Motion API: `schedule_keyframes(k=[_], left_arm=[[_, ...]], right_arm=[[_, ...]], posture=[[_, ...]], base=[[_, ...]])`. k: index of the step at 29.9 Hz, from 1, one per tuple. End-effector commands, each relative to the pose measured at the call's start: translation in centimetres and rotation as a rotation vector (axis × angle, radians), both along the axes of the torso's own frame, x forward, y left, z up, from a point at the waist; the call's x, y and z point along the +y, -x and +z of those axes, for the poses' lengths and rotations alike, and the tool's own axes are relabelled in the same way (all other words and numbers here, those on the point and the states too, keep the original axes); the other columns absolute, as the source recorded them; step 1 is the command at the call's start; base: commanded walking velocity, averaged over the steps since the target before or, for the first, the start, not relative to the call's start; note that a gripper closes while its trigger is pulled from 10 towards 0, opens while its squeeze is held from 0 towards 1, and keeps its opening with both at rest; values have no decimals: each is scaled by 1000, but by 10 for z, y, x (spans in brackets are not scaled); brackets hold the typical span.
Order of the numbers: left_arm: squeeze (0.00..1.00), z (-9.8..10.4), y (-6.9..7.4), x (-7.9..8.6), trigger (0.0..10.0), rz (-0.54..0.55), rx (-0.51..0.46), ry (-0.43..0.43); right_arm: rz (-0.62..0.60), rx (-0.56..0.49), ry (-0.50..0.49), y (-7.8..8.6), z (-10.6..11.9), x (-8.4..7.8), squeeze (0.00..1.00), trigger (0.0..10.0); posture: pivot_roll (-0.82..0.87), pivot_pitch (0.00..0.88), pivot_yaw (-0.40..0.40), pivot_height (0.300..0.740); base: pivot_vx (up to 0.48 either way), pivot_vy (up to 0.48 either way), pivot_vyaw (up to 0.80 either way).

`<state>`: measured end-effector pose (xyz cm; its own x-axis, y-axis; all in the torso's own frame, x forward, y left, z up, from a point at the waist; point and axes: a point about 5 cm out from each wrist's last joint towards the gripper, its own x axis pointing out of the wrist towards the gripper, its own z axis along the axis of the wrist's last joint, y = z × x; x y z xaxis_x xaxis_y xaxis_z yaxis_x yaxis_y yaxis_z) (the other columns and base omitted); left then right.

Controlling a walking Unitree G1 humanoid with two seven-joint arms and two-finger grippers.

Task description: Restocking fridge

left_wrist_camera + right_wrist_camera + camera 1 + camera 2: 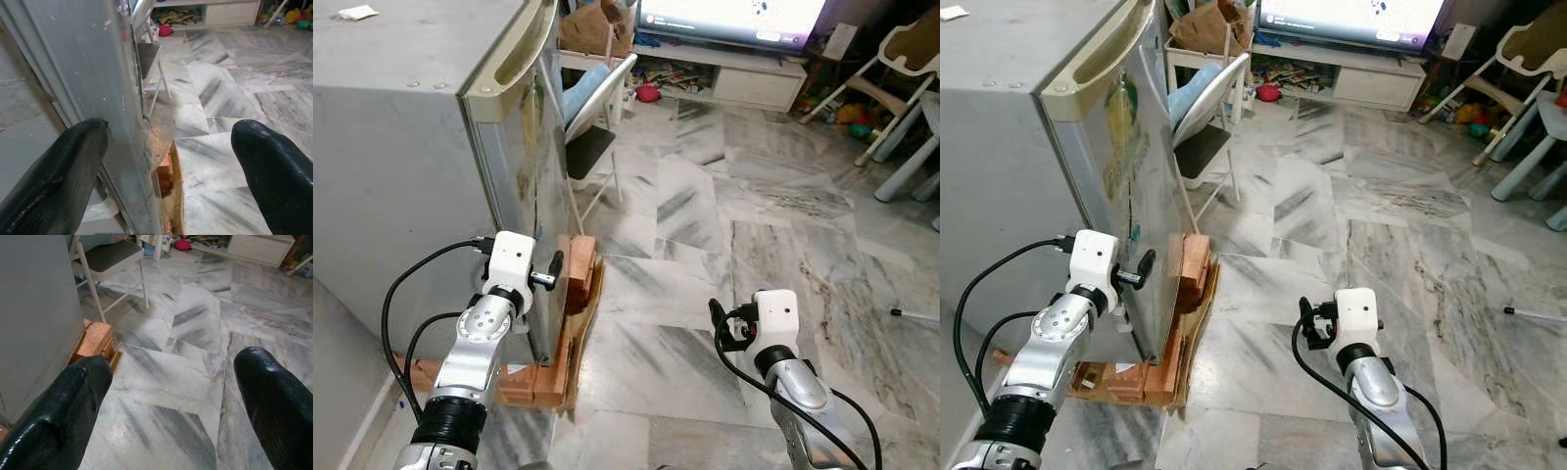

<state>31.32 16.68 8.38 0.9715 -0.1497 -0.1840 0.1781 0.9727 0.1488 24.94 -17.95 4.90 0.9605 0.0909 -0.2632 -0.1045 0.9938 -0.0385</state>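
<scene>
The left gripper [161, 161] was at the fridge [411, 176] at 10 o'clock, its fingers spread wide astride the door's edge. The right gripper [171, 396] hung released over the marble floor [754, 255]. One folding chair [597, 137] stood at 12 o'clock; wooden blocks [578, 274] lay under the fridge.

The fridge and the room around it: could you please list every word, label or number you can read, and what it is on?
No text can be read.
Sticker on the fridge door: green and yellow, its print too blurred to read.
Television screen: bright picture, any writing too small to read.
Paper scrap on the fridge top: no print can be made out.
Left gripper, right gripper: no markings.
</scene>
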Motion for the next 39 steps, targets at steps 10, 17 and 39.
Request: schedule_keyframes(k=[10, 17, 39], left_arm=[[0, -11, -2, 9, 10000, 29, 60, -52], [0, -3, -14, 6, 10000, 9, 34, -65], [0, 35, -39, -58, 10000, -235, -100, 13]], right_arm=[[-17, -2, 9, 0, 0, -3, 0, 10000], [-11, -5, 8, -3, 0, -1, 0, 10000], [-24, 46, 40, 2, -9, -7, 0, 10000]], posture=[[81, 34, -85, 740], [83, 30, -86, 740], [79, 20, -77, 740]], base=[[0, 0, 0], [0, 0, 0], [0, 0, 0]])
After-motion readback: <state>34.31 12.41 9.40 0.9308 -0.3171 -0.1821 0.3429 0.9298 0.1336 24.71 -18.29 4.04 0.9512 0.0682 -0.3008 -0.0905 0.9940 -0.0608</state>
